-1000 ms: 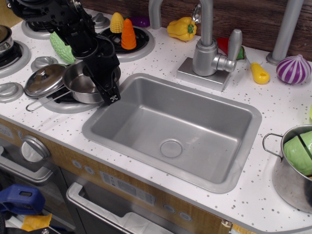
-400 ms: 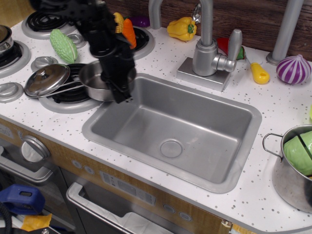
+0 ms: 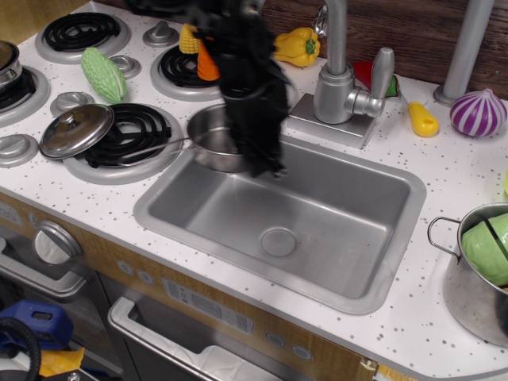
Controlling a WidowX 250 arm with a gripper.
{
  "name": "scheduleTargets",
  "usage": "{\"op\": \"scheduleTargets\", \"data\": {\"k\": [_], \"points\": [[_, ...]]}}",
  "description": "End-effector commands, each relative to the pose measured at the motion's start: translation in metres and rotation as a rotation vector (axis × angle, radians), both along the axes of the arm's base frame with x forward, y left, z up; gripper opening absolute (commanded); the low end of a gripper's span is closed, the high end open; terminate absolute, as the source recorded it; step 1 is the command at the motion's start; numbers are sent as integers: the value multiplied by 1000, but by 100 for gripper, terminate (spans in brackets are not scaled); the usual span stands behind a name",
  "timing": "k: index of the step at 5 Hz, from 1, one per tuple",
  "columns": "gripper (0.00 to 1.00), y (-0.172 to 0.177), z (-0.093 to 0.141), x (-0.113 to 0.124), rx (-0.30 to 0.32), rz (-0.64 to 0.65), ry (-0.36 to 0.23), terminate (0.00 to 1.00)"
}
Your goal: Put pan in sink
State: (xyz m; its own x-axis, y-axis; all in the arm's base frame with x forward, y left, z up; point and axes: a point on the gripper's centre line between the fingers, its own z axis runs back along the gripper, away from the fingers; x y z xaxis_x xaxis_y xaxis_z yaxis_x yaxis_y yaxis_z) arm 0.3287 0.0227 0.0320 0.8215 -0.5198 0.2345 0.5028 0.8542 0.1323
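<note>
The pan (image 3: 213, 141), a small shiny steel saucepan with a thin wire handle pointing left, hangs over the back left corner of the sink (image 3: 317, 262). My black gripper (image 3: 260, 163) is shut on the pan's right rim and holds it above the basin's left end. The arm is blurred and hides the pan's right side. The sink is a grey basin with a round drain (image 3: 279, 241) in its bottom.
A knobbed steel lid (image 3: 76, 130) lies on the front burner (image 3: 127, 136). The faucet (image 3: 341, 71) stands behind the sink. A green vegetable (image 3: 104, 75), corn and carrot (image 3: 208, 55), yellow pepper (image 3: 297, 45), purple onion (image 3: 478, 113) and a big pot (image 3: 480, 270) at right surround it.
My gripper has carried the pan off the front burner and to the right, to the sink's back left corner. The lid has stayed on the burner.
</note>
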Motion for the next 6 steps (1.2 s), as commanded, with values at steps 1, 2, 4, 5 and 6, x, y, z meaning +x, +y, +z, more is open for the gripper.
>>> {"op": "scheduleTargets", "data": {"k": [1, 2, 4, 5, 6], "points": [[0, -41, 3, 17, -67, -33, -96, 0], [0, -44, 2, 16, -81, -73, -86, 0], [0, -44, -5, 3, -119, -67, -80, 0], [100, -42, -8, -3, -137, -84, -98, 0], [100, -39, -9, -5, -147, -100, -116, 0]]}}
